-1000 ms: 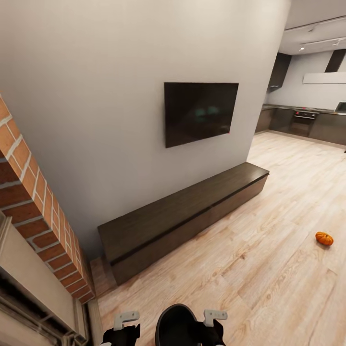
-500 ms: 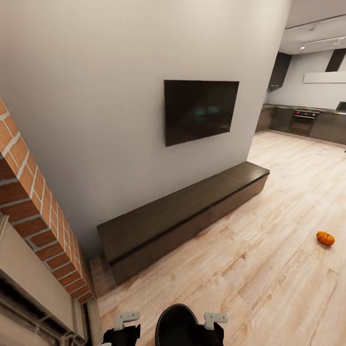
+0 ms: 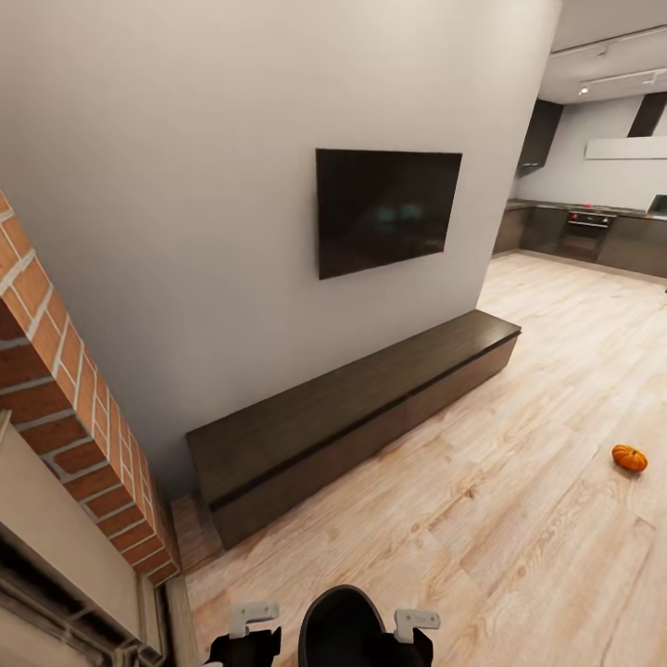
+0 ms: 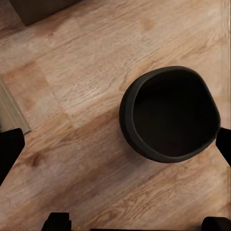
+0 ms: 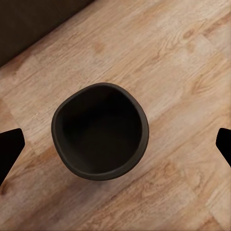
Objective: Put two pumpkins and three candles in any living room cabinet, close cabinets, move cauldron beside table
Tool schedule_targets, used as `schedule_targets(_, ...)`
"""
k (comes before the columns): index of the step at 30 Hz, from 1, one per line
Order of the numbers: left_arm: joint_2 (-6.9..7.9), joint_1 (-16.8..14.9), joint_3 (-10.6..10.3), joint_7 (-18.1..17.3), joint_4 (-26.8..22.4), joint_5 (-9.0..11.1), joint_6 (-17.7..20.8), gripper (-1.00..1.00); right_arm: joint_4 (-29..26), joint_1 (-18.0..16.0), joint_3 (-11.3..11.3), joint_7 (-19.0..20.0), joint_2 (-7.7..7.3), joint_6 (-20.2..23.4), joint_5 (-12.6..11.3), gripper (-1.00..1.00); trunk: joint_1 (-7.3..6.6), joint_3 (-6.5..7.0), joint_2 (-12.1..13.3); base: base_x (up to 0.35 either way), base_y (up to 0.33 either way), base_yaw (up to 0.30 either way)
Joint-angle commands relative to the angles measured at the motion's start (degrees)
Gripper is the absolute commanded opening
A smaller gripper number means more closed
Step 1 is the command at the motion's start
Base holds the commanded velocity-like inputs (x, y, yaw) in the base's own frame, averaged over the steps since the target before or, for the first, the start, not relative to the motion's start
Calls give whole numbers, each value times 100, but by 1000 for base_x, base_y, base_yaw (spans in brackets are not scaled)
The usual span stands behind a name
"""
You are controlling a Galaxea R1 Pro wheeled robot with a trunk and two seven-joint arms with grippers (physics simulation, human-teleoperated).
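Black round open-topped cauldron (image 4: 169,115) standing on light wood-plank floor (image 3: 519,519) near, between both arms, judged rigid, fairly heavy, best clamped at opposite rim walls; left gripper (image 4: 115,144) and right gripper (image 5: 115,149) fingers spread wide, empty; small ribbed orange pumpkin (image 3: 629,457) far right.

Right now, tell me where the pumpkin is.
In the head view, one pumpkin sits on the wood floor at the far right, out in the open beyond the right end of the dark cabinet.
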Motion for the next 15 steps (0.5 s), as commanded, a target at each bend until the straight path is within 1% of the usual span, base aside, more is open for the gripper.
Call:
schedule_targets(1, -9, 0, -74, 45, -11, 64, 27, 100, 3, -5, 38, -43, -4, -18, -60, 100, 23, -25, -46, 0, 0, 0)
schedule_targets(4, -25, 0, -155, -16, -10, 70, 31, 100, 6, -5, 38, -42, -4, -18, -60, 100, 89, -79, -167, 0, 0, 0)
schedule_targets(5, -26, -2, -174, -117, -11, 74, 32, 100, 6, -5, 38, -42, -4, -18, -60, 100, 111, -97, -207, 0, 0, 0)
schedule_targets(7, -25, -1, -191, -429, -14, 82, 32, 100, 10, -5, 38, -42, -5, -19, -60, 100, 155, -133, -287, 0, 0, 0)
schedule_targets(10, -18, -3, -195, -687, -15, 92, 29, 100, 13, -5, 38, -42, -6, -19, -60, 100, 221, -187, -407, 0, 0, 0)
schedule_targets(14, -20, -1, -194, -793, -12, 93, 20, 100, 22, -5, 38, -42, -6, -19, -60, 100, 309, -259, -568, 0, 0, 0)
schedule_targets(15, -21, -2, -194, -798, -4, 93, 20, 100, 33, -5, 38, -42, -6, -19, -60, 100, 309, -259, -568, 0, 0, 0)
